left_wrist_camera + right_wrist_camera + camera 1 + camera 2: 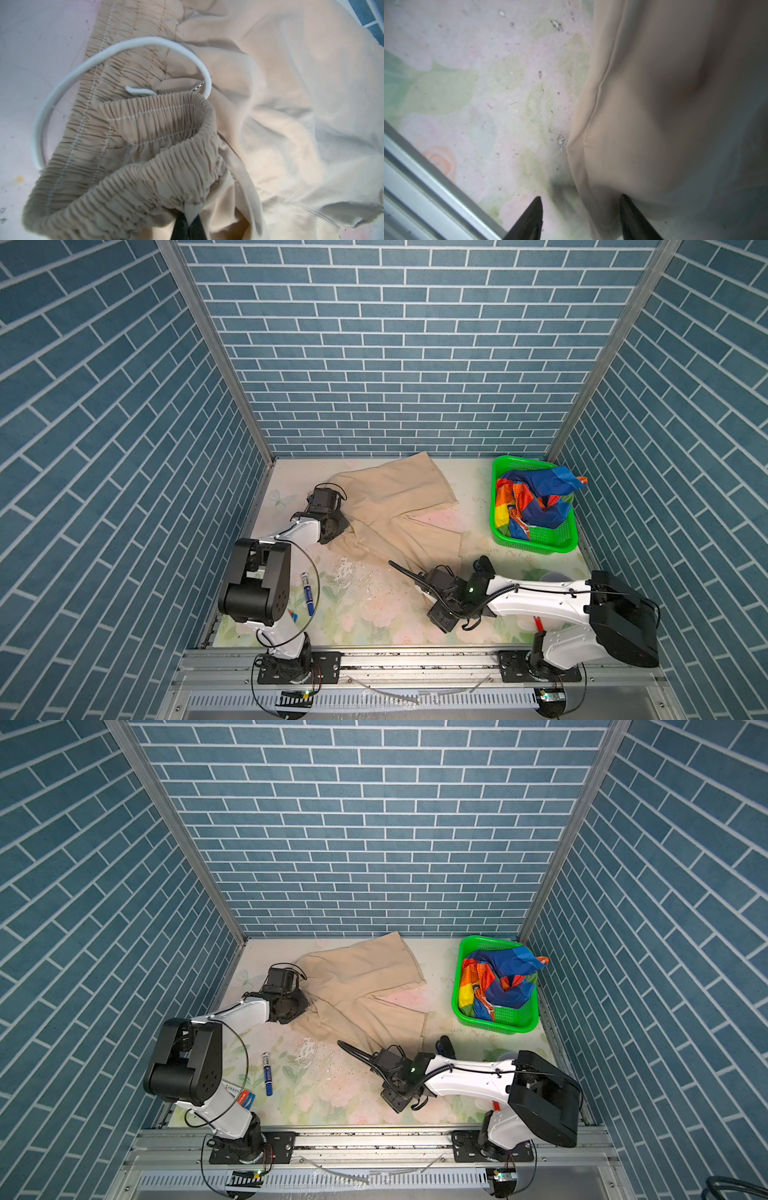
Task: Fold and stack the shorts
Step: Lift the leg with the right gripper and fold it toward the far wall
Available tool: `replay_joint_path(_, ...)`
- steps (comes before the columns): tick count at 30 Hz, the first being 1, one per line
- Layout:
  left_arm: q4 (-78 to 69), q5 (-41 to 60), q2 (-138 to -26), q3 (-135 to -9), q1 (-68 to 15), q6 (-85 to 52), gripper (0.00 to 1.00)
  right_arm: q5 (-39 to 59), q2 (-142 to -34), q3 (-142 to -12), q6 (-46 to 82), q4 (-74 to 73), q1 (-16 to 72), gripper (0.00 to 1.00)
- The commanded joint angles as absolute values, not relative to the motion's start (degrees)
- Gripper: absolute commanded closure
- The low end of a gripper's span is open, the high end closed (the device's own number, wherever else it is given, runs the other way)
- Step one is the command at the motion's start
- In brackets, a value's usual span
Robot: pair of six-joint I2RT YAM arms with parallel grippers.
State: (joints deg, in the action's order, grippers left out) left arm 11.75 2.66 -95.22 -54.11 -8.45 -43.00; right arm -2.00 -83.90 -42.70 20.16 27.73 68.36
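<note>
Item one, outermost on the left gripper's side: a blue marker (307,593) lies on the flowered table (374,614), beside that arm's elbow and well behind its fingertips. The left gripper (188,225) has its jaws pressed together on the gathered waistband (158,133) of the beige shorts (390,506), with a small white tab of the garment pinched between the fingers (178,226). The waistband stands raised and folded over directly ahead of the fingertips. A white drawstring (116,52) loops out past it, partly over the cloth and partly over bare table. The rest of the beige shorts lies spread flat on the table, running away from the left gripper toward the right gripper, both legs open. The right gripper (581,199) has its jaws standing apart and holds nothing. The seamed edge of one leg runs between them, with one finger over cloth and the other over bare table; contact cannot be told. Well off to the right gripper's outer side, a green basket (536,545) holds the rainbow shorts (536,497), crumpled, one blue corner hanging over the rim.
</note>
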Motion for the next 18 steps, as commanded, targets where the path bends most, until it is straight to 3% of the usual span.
replay_joint_path(1,13.31,2.07,-93.18,-52.66,-8.53,-42.28,1.00,-5.53,-86.16,-42.80,24.20,26.09,68.51,0.44)
replay_joint_path(2,13.66,2.13,-92.77,-52.60,-8.53,-42.20,1.00,-5.91,-86.24,-42.75,24.58,25.73,68.47,0.52)
replay_joint_path(4,14.55,2.11,-92.01,-52.49,-8.44,-41.86,1.00,-6.93,-85.83,-42.67,25.08,25.92,68.45,0.79)
replay_joint_path(6,15.28,2.16,-90.75,-51.93,-8.44,-41.70,1.00,-8.99,-84.10,-42.55,25.73,26.85,68.42,1.00)
replay_joint_path(13,18.16,1.99,-82.30,-46.35,-8.44,-41.47,1.00,-22.44,-69.33,-42.44,28.54,32.80,67.25,1.00)
replay_joint_path(18,22.02,1.10,-71.25,-40.30,-8.44,-42.70,1.00,-26.63,-59.63,-42.02,29.00,34.39,59.66,1.00)
